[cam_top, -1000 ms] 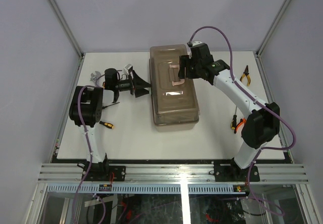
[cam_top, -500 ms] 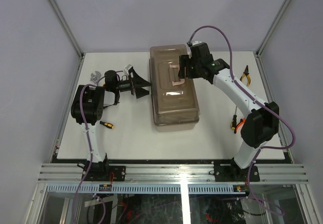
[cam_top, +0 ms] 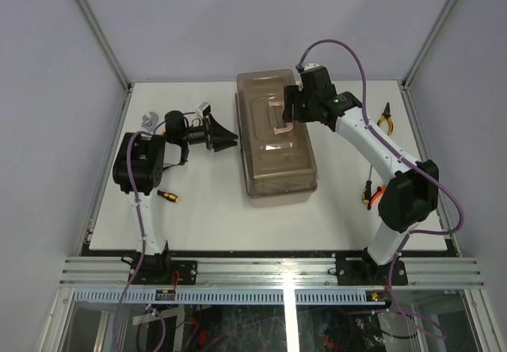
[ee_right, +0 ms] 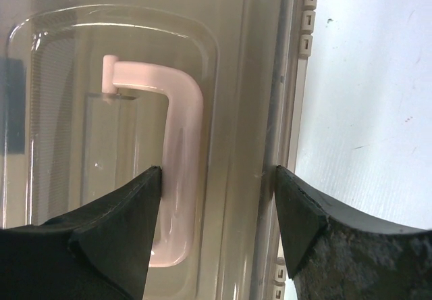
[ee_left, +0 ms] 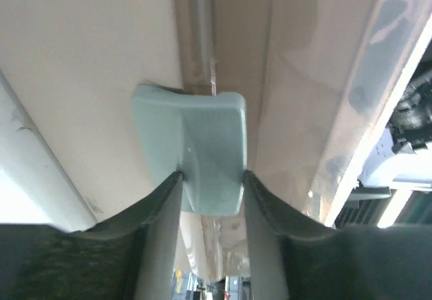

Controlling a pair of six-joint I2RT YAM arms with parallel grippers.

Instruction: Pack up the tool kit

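A translucent brown tool box with a pink handle lies shut in the middle of the table. My left gripper is at the box's left side. In the left wrist view it is closing on a pale teal latch on the box wall. My right gripper is over the lid. In the right wrist view it grips the lid, one finger against the pink handle and the other at the hinged edge.
Orange pliers lie at the back right. A screwdriver lies by the right arm. A small orange and black screwdriver lies at the left front. A metal wrench lies at the back left.
My left gripper's fingers are closing from wide apart onto the latch. The tool box has shifted slightly to the right with my right gripper.
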